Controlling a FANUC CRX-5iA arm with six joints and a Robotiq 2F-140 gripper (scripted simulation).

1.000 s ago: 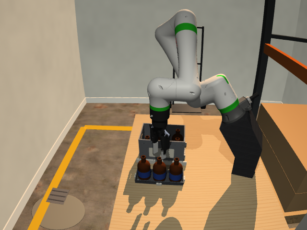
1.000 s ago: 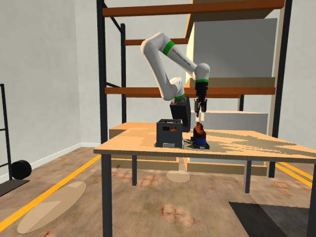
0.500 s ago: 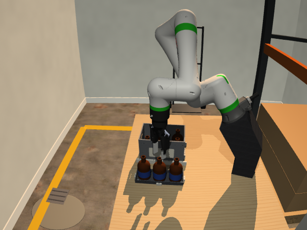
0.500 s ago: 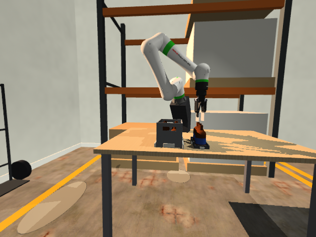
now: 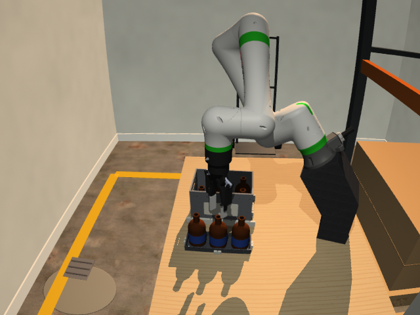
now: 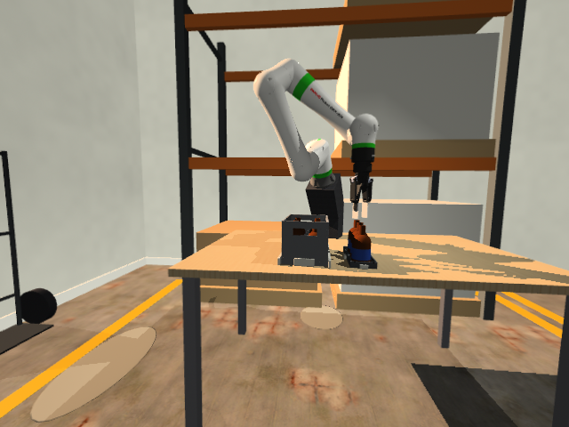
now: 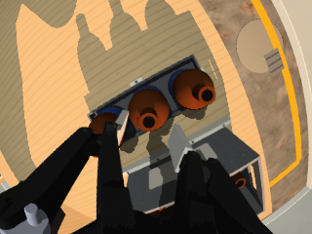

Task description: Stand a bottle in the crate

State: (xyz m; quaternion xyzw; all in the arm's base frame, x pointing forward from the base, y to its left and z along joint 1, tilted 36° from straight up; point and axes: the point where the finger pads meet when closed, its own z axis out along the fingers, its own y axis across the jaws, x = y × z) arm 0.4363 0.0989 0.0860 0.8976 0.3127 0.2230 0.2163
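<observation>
Three brown bottles with blue labels stand upright in a row on the dark tray. In the wrist view two of them show from above, and the third is partly behind a finger. The grey crate stands just behind the tray. One bottle shows in its back right cell, other necks show at its left and front right, and the other cells are hidden. My gripper is partly open and empty. It hangs a little above the middle bottle's neck.
The wooden table carries the crate and tray near its left edge. The arm's dark base stands to the right, with a stepped wooden block beyond it. Shelf racking rises behind the table.
</observation>
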